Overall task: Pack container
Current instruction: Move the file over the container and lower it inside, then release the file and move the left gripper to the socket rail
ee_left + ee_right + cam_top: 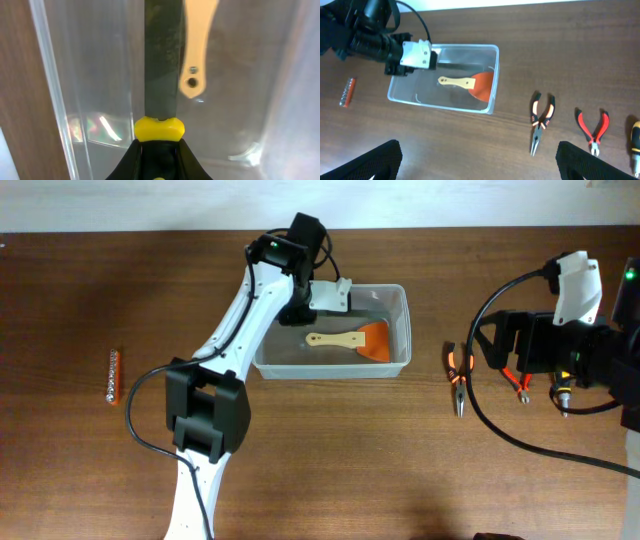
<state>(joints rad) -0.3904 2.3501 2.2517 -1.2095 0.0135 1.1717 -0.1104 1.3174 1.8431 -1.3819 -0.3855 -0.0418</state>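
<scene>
Black jaws of the left gripper (159, 150) are nearly closed, pinched on the yellow end of a long dark flat tool (161, 60). I read this as a grip on it. The tool's dark bar runs straight out from the jaws, inside the clear plastic rectangular container (408, 330), along its far wall. I cannot tell whether the bar rests on the container floor or hangs just above it.

The container sits on the brown wooden worktop (330, 470), near the middle and toward the far edge. The left arm reaches down into its left end from above.

Also in the container is a spatula with a pale wooden handle and orange blade (350, 338). It lies flat, blade toward the right wall, handle parallel to the held tool. In the left wrist view the handle's holed end is just beside the dark bar; contact is unclear.

The right gripper (477, 150) has its jaws spread fully wide with nothing between them, above the worktop well right of the container.

On the worktop right of the container are orange-and-black long-nose pliers (457, 378), red-handled cutters (519, 383) and a yellow-and-black handled tool (635, 137) cut off by the frame edge. Far left is a small red-and-silver strip (114, 376), too small to identify.
</scene>
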